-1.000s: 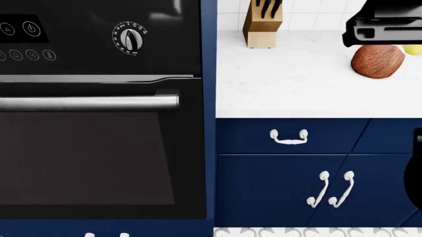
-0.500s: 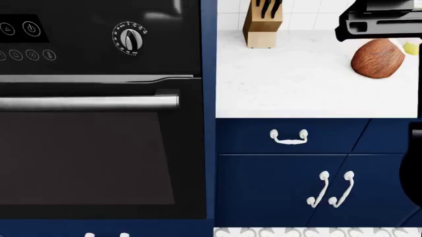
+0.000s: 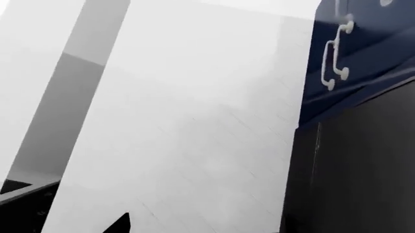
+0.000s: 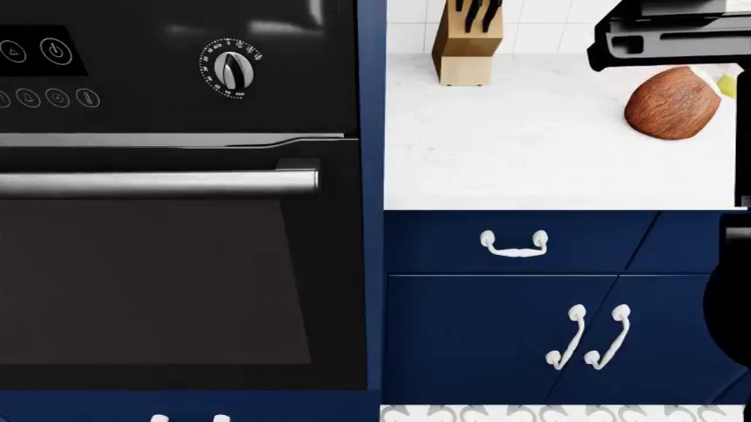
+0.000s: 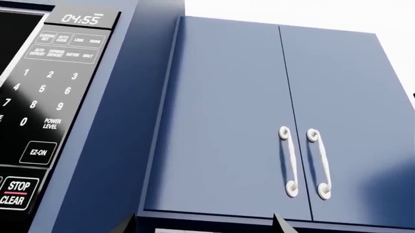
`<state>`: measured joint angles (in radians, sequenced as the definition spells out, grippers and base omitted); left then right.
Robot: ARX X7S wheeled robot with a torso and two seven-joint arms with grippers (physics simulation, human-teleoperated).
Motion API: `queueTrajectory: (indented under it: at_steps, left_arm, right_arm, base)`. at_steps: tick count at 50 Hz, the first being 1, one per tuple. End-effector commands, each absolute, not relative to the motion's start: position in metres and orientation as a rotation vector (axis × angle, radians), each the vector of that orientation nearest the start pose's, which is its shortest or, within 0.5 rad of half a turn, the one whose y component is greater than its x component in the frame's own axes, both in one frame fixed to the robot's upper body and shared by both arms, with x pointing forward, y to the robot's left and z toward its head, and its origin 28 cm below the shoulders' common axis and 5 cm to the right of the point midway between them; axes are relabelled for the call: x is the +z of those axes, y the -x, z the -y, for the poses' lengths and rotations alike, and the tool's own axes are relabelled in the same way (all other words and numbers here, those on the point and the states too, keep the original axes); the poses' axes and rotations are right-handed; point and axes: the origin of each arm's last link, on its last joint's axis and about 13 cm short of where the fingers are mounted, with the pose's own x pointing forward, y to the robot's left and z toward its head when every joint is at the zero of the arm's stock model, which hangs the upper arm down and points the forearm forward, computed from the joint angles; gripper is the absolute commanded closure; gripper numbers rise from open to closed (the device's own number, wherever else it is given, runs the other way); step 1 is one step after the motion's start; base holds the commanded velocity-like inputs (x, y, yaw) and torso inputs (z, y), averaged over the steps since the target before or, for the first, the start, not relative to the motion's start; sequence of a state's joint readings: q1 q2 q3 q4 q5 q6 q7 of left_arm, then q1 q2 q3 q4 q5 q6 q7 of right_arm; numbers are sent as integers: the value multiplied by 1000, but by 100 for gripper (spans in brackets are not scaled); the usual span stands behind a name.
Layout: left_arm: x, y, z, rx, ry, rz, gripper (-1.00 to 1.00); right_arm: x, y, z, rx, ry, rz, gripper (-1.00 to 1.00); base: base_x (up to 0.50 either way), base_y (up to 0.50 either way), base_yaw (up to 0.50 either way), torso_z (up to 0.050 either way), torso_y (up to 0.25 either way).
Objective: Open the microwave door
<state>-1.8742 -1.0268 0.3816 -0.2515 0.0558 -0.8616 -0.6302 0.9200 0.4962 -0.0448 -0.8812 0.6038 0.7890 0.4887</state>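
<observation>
The microwave's black control panel (image 5: 39, 111), with a keypad, a 04:55 clock and a STOP/CLEAR key, fills one side of the right wrist view. Only a dark sliver of the microwave door (image 5: 9, 34) shows beside it. My right gripper (image 5: 204, 225) is open and holds nothing; it points at the blue cabinet edge next to the panel. In the head view it is the black shape (image 4: 669, 35) at the top right. The microwave is outside the head view. One dark fingertip (image 3: 120, 225) of my left gripper (image 3: 201, 229) shows, far from the centre, over a pale surface.
A black wall oven (image 4: 176, 281) with a steel bar handle (image 4: 158, 182) and a dial (image 4: 232, 69) fills the left. On the white counter (image 4: 528, 158) are a knife block (image 4: 467, 44) and a brown round object (image 4: 671, 104). Blue upper cabinet doors (image 5: 246, 97) carry white handles (image 5: 288, 162).
In the head view my right gripper has shifted left and slightly up, uncovering more of the brown object. The dark arm part at the right edge has come further in.
</observation>
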Motion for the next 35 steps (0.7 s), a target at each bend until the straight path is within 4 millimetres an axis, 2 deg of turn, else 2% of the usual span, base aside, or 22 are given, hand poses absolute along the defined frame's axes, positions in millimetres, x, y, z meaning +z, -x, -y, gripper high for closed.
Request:
queueTrajectory:
  at_steps: [1, 14, 27, 35]
  left_arm:
    - [479, -150, -496, 1713, -370, 600, -100]
    - [482, -131, -517, 1763, -478, 497, -100]
    - [472, -110, -542, 1829, -571, 343, -100]
    - [468, -91, -557, 1885, -617, 259, -100]
  right_arm:
    - [322, -209, 124, -35, 79, 897, -100]
    - [325, -209, 122, -27, 78, 902, -100]
    - [329, -211, 119, -19, 78, 905, -100]
    - [329, -212, 118, -16, 78, 906, -100]
  base:
    - [0, 0, 0, 0, 0]
    - [0, 0, 0, 0, 0]
    - [0, 0, 0, 0, 0]
    - [0, 0, 0, 0, 0]
